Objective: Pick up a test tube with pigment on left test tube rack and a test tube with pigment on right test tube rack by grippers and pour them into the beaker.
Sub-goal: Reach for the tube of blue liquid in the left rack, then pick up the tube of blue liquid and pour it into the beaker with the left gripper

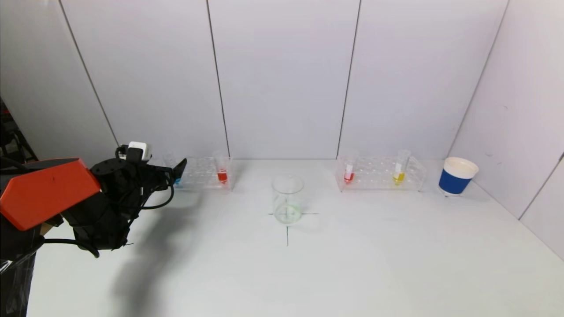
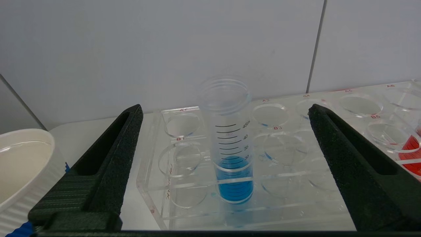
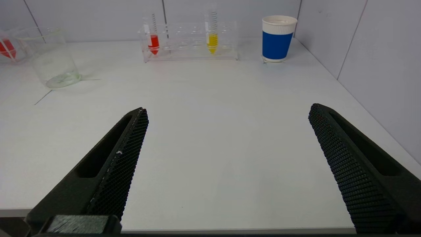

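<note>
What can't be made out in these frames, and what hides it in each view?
- Blue tube: in the head view the left gripper covers nearly all of it.
- Right gripper: absent from the head view, so its place shows only from its wrist camera, well short of the right rack.
- White cup: cut off by the left wrist frame edge.
- Beaker: contents too faint to judge.
</note>
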Robot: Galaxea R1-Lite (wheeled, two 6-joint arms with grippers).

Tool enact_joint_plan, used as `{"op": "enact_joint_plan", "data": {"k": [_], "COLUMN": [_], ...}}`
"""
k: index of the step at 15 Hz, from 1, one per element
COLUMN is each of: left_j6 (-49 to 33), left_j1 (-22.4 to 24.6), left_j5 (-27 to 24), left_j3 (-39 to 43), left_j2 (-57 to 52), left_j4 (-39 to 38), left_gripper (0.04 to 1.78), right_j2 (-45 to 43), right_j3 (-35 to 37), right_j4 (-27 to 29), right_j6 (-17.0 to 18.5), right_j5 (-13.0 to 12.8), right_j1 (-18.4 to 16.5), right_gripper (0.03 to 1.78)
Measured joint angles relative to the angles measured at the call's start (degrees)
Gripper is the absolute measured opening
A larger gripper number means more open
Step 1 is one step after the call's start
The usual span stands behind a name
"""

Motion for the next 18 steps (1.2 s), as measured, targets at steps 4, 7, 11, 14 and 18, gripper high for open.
{"op": "enact_joint_plan", "data": {"k": [4, 7, 11, 14, 18], "left_j6": [0.01, 0.04, 0.04, 0.0, -0.02], "left_j1": [0.0, -0.09, -0.06, -0.09, -0.06], "left_j5": [-0.02, -0.06, -0.09, -0.11, -0.09], "left_j3": [0.04, 0.15, 0.2, 0.2, 0.2], "left_j2": [0.11, 0.09, 0.09, 0.09, 0.09], "left_j4": [0.0, 0.0, -0.02, 0.0, 0.0], "left_gripper": [1.7, 1.41, 0.7, 0.42, 0.41], "right_j2": [0.0, 0.0, 0.0, 0.0, 0.0], "right_j3": [0.0, 0.0, 0.0, 0.0, 0.0], "right_j4": [0.0, 0.0, 0.0, 0.0, 0.02], "right_j6": [0.0, 0.0, 0.0, 0.0, 0.0], "right_j5": [0.0, 0.02, 0.0, 0.0, 0.0], "right_j1": [0.0, 0.0, -0.02, 0.0, 0.0], "right_gripper": [1.77, 1.77, 1.77, 1.77, 1.77]}}
